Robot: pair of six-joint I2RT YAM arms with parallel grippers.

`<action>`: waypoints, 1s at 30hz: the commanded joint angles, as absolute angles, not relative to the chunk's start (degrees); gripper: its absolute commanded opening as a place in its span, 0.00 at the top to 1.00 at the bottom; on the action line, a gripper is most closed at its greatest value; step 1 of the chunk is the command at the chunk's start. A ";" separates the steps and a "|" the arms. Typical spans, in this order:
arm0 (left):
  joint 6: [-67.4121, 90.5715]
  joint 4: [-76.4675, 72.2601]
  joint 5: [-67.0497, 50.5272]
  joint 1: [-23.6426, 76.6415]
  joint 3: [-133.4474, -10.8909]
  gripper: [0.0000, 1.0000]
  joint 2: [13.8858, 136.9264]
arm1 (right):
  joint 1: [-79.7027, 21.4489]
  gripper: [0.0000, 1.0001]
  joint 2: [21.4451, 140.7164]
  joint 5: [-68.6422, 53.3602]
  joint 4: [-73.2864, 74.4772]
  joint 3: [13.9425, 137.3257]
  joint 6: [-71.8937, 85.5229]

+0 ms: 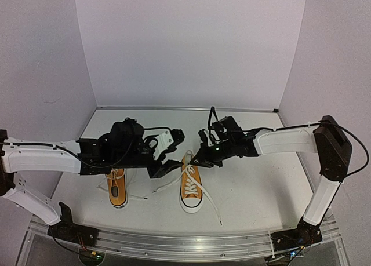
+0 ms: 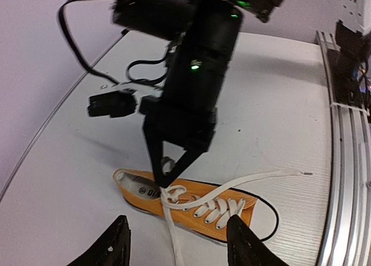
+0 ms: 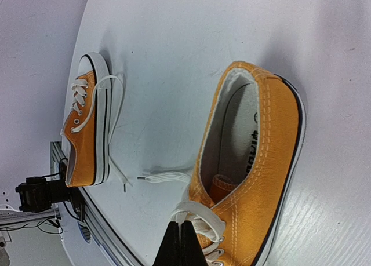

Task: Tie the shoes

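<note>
The right gripper (image 3: 181, 234) is holding its fingers tight together at the top eyelets of the right-hand shoe (image 1: 191, 188). It seems to be pinching the white lace (image 3: 200, 212), though the tips are hiding the grip itself. The left gripper (image 2: 178, 219) is hanging wide open just beside that shoe, holding nothing. The other shoe (image 1: 117, 188) is lying apart on the table (image 1: 249, 185), untied. With nothing pinning the shoe, a pull risks dragging it, or the lace slipping free.
</note>
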State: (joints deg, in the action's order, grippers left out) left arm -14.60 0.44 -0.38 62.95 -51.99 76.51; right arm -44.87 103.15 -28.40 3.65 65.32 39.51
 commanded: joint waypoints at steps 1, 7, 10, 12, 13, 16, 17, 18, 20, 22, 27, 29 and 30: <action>-1.34 -8.81 9.76 61.08 -44.74 0.44 71.87 | -46.85 1.00 103.89 -29.36 2.22 68.87 40.87; 10.08 -12.69 13.29 57.47 -37.30 0.44 68.98 | -48.77 0.97 105.27 -29.19 2.53 71.08 41.74; 11.76 -11.84 14.42 56.80 -36.44 0.44 68.68 | -49.62 0.94 106.71 -29.27 2.79 71.88 42.20; 12.37 -11.60 14.47 56.49 -36.26 0.44 68.44 | -50.29 0.93 107.79 -29.23 2.90 72.21 42.34; 12.56 -11.75 14.09 56.32 -36.13 0.44 68.36 | -50.64 0.92 108.31 -29.16 2.90 72.40 42.42; 12.89 -11.93 13.39 56.08 -36.12 0.44 68.30 | -51.74 0.91 109.97 -28.89 2.89 73.08 42.66; 12.92 -11.91 13.36 56.03 -36.18 0.44 68.38 | -52.04 0.91 110.47 -28.90 2.90 73.39 42.69; 12.95 -11.88 13.39 55.98 -36.21 0.43 68.37 | -52.39 0.90 110.99 -28.91 2.90 73.73 42.74; 13.06 -11.81 13.44 55.88 -36.21 0.43 68.27 | -53.00 0.88 111.90 -28.97 2.90 74.35 42.85; 13.09 -11.73 13.20 55.82 -36.30 0.43 68.24 | -53.55 0.84 112.58 -29.05 2.91 74.96 43.02; 12.93 -11.81 12.81 55.74 -36.53 0.44 68.38 | -54.79 0.73 112.43 -28.02 4.35 76.00 42.97; 12.85 -11.98 12.57 55.69 -36.62 0.43 68.63 | -54.93 0.68 111.49 -27.25 5.13 75.71 42.88; 12.80 -11.81 12.37 55.66 -36.78 0.43 68.81 | -54.92 0.66 110.81 -26.87 5.40 75.44 42.82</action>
